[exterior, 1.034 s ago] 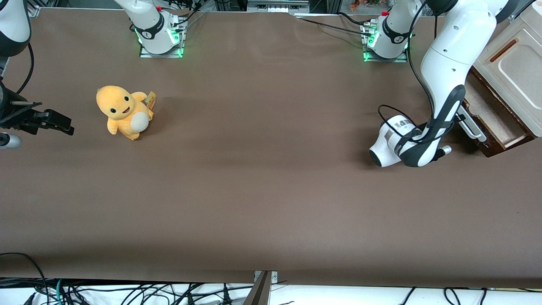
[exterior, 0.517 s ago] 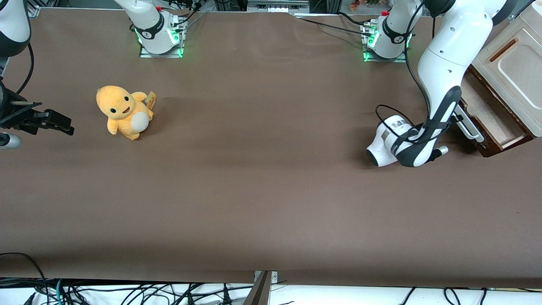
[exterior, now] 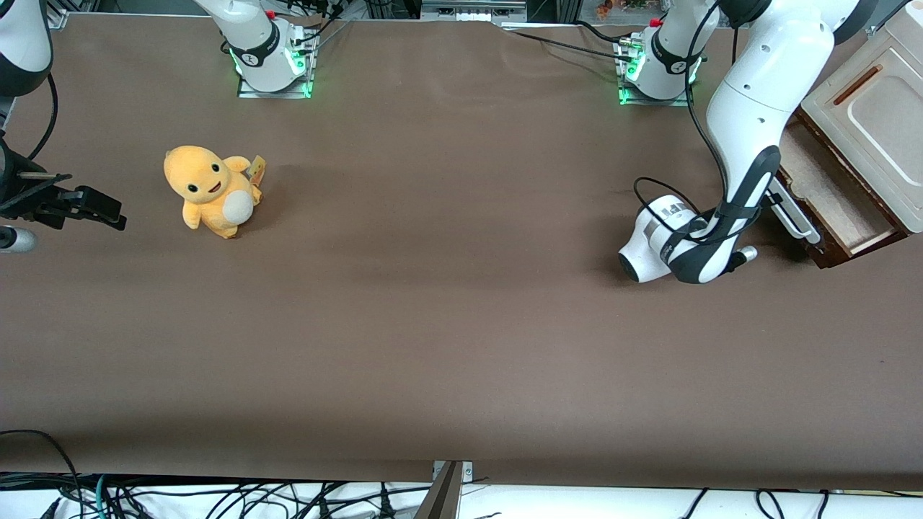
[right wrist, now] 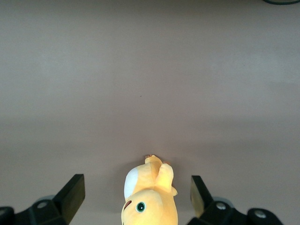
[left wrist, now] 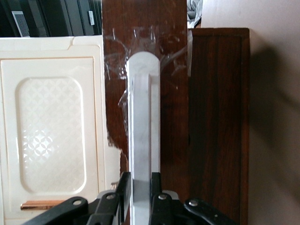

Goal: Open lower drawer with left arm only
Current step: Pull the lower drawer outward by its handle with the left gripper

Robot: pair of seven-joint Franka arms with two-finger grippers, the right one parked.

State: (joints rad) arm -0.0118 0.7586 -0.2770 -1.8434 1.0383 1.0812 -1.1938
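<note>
The lower drawer [exterior: 829, 198] is found pulled partly out of the cabinet [exterior: 869, 119] at the working arm's end of the bench [exterior: 461, 324]. Its pale tan inner floor is exposed between the dark brown drawer front and the cream cabinet top. In the left wrist view the dark wooden drawer front [left wrist: 140, 70] is seen with clear tape across it, and the long white bar handle [left wrist: 143, 131] is mounted along it.

The tool [left wrist: 141, 187] of the left arm [exterior: 753, 101] is positioned at the handle [exterior: 793, 213], in front of the drawer. Its two black fingers [left wrist: 124, 187] are seen closed against either side of the white bar, with no gap visible between pads and bar; the bar is held between them. The wrist body is seen low over the bench, just in front of the drawer, with a black cable [exterior: 656, 191] looped beside it.

The cream cabinet top carries a recessed patterned panel [left wrist: 51, 133] and an orange-brown slot [exterior: 858, 85].

An orange plush toy [exterior: 209, 191] is recorded sitting on the bench toward the parked arm's end, well apart from the drawer. Two arm bases with green lights [exterior: 274, 65] are fixed along the bench edge farthest from the front camera.
</note>
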